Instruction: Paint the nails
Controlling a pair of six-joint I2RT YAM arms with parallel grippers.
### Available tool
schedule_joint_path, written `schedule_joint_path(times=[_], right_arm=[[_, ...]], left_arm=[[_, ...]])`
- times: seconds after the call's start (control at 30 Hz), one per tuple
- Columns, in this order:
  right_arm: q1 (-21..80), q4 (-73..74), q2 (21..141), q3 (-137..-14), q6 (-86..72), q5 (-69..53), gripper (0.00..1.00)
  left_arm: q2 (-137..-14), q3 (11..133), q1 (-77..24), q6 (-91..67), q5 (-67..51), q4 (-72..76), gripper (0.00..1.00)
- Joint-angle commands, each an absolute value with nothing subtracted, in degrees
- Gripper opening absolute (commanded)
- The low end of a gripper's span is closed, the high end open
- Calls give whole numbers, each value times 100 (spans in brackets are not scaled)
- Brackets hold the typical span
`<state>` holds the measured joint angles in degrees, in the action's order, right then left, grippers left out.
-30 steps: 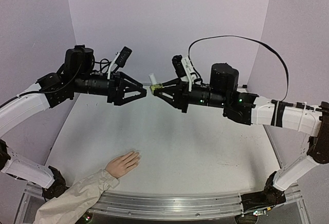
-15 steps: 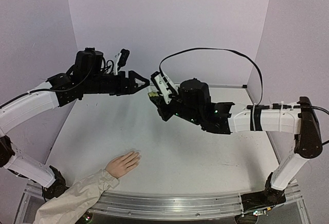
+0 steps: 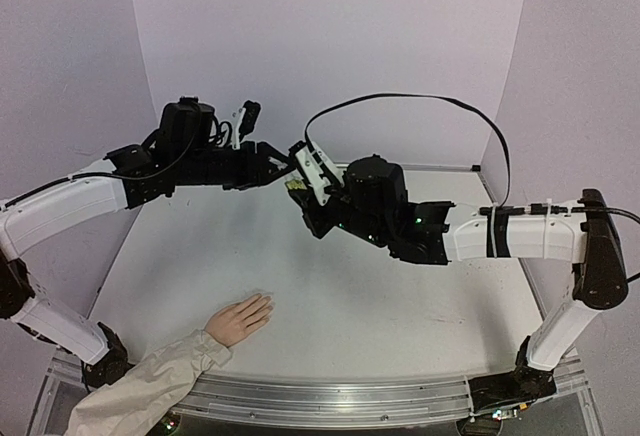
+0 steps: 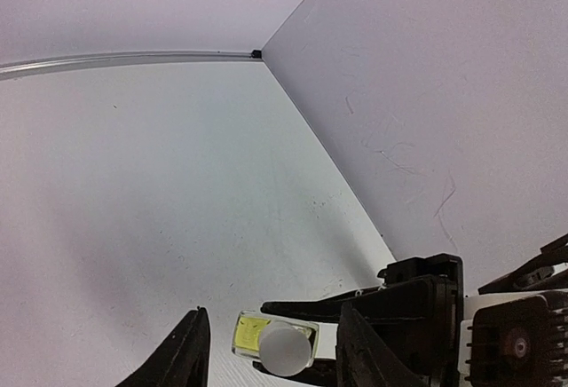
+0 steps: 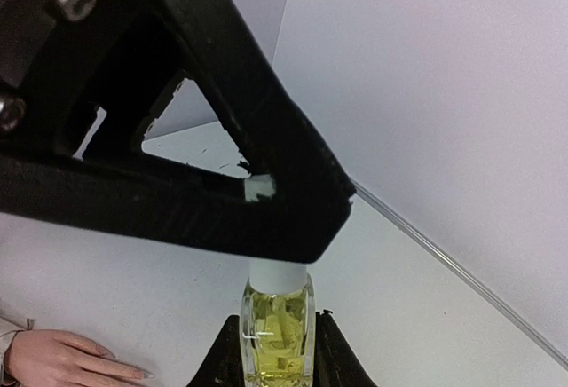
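Top view high, wide; wrist views close, sharing bottle [image 5: 279,329].

Nail polish bottle [image 5: 278,329] above the table [image 3: 400,296], left gripper [image 3: 283,166] just left of it, right gripper [image 3: 300,194] just right, mannequin hand [image 3: 238,319] on the table, well nearer and leftward.

brought the left gripper [image 3: 283,164] rightward, from a clear gap to straddling the white cap [image 4: 286,349] of the yellow-green bottle [image 5: 278,325]. narrowed its jaws from wide spread. kept the right arm [image 3: 520,236] at about the same height over the table [image 3: 350,296], rolling the right gripper [image 3: 300,194] over. swung the black cable [image 3: 400,98] leftward.
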<state>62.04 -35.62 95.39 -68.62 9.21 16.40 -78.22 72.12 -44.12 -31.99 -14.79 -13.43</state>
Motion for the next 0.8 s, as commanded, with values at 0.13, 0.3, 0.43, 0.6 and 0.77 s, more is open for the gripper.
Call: schedule_joint_path(times=[0.13,0.3,0.43,0.6,0.77], right_arm=[[6239,-4017,9422,-7133,902,1690,0],[6240,-4024,9358,-7137,854,1611,0],[6239,-4011,9211,-7092,831,1309,0],[6124,-3903,8657,-6833,714,-457,0],[5618,-4124,8216,-6798,-397,-3854,0]], left_arm=[[-7900,7528,-4539,-3098,-1422,-984,37],[-7996,7588,-4561,-2987,-1483,-985,25],[-7995,7596,-4561,-2714,-1824,-984,16],[-7751,7591,-4505,-2032,-3081,-984,4],[-7458,7725,-4482,-968,-6287,-993,0]])
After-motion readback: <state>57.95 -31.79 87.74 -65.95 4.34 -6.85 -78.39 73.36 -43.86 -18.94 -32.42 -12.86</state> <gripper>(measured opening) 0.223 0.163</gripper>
